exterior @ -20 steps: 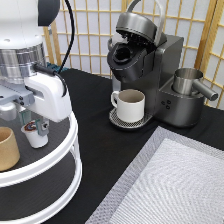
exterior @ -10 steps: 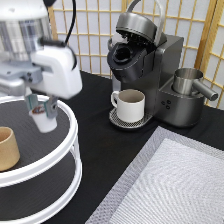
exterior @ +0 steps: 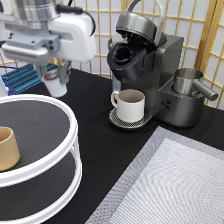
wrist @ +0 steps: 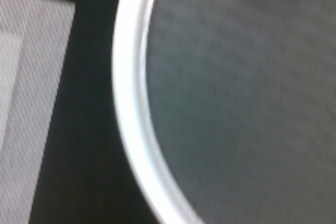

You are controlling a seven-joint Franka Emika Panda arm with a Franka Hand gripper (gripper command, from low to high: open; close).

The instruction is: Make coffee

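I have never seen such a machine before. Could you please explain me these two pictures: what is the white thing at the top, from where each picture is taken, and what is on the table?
The white thing is a robot arm ending in a two-finger gripper. It is shut on a coffee pod, a small white capsule, held in the air above the far edge of a white two-level round shelf.

The wide picture comes from a fixed camera looking down across the table. The other comes from a camera on the robot's hand; it shows the shelf's white rim and dark top from close by, with the black tablecloth and part of a grey mat at the left.

On the shelf stands a tan cup. At the exterior view's right is a dark coffee machine with its lid open, a white mug under it, and a grey mat in front.
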